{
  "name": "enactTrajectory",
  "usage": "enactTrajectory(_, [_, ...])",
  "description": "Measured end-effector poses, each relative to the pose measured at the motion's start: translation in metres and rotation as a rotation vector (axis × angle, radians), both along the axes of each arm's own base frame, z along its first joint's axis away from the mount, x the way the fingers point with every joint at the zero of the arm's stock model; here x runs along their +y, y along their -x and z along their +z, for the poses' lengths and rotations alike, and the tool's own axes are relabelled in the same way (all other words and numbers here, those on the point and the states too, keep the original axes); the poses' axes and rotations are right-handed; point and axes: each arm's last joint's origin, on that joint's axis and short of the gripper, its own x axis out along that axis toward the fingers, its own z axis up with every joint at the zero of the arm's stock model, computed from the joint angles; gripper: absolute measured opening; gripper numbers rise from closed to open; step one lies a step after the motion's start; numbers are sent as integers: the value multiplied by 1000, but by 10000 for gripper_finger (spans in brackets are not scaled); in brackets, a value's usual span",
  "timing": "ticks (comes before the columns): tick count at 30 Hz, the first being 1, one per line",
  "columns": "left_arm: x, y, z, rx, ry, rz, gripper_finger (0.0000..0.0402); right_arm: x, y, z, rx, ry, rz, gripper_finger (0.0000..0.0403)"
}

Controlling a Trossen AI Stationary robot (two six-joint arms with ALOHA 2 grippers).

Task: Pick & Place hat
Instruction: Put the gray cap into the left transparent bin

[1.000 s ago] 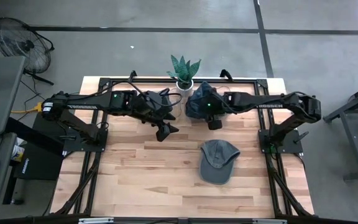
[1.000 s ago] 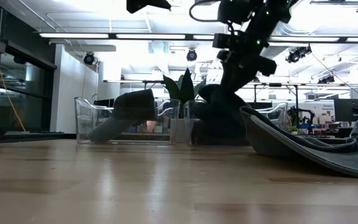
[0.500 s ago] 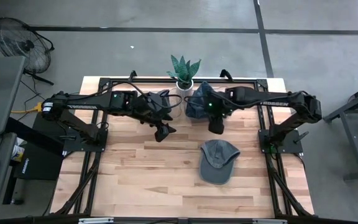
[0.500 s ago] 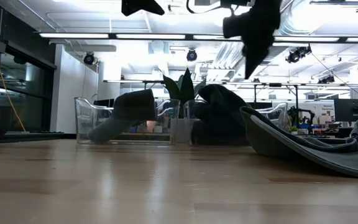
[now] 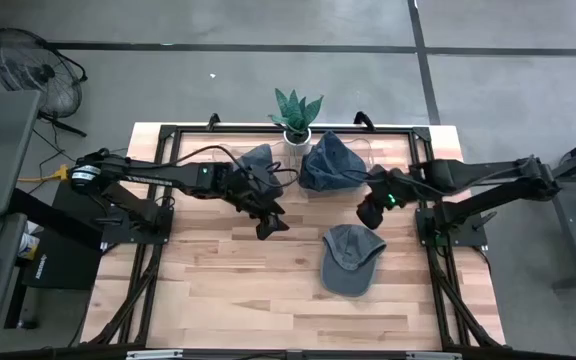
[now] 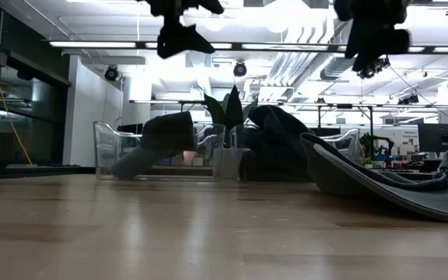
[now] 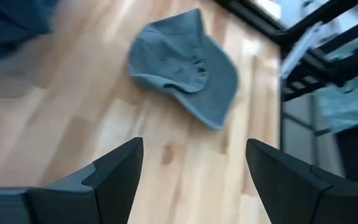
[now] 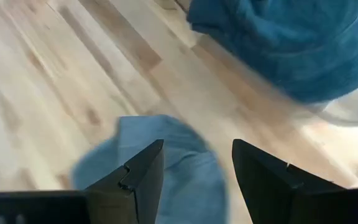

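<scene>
From above you see what the table-height camera cannot: a grey cap (image 5: 350, 258) lying flat on the pale wooden table (image 5: 218, 290), right of centre in the frame, brim toward the bottom. The low view shows it only as a dark curved edge (image 6: 379, 183) at the right, but that view best reveals the clear plastic bins (image 6: 158, 152), each holding a hat. In the overhead picture a blue-grey hat (image 5: 258, 160) and a darker blue hat (image 5: 330, 162) sit at upper centre, on either side of a potted plant (image 5: 296, 112).

Your left gripper (image 5: 266, 222) reaches from the left toward the centre, its jaws apart and empty; its wrist camera looks down on the cap (image 7: 185, 65). Your right gripper (image 5: 368, 212) stretches in from the right, hanging just above the cap's upper edge, jaws apart with nothing between them. Its wrist view shows soft, rumpled blue fabric (image 8: 291, 37) and the cap's crown (image 8: 166, 162) below.
</scene>
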Motion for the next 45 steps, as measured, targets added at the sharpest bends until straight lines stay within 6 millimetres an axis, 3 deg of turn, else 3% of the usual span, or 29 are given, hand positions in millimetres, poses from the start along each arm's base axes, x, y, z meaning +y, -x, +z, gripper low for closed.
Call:
enactTrajectory(7, [-2, -20, -46, -15, 137, -56, 279, 28, 11, -8, -80, -82, -65, 183])
enactTrajectory(13, [-7, -52, -88, 30, 288, -114, 279, 42, 14, -18, -70, -102, -81, 183])
enactTrajectory(20, [-14, -74, -125, 94, 473, 1, 279, 48, 24, -20, -28, -54, -70, 183])
enactTrajectory(32, [-48, -94, -154, 108, 604, 290, 279, 50, 37, -24, 95, 62, 33, 183])
enactTrajectory(37, [-60, -111, -146, 47, 616, 322, 279, 50, 37, -24, 99, 91, 81, 183])
enactTrajectory(40, [-61, -121, -152, 71, 594, 357, 279, 50, 37, -24, 103, 103, 103, 183])
enactTrajectory(45, [-61, -131, -145, 103, 562, 392, 279, 50, 37, -24, 106, 115, 126, 183])
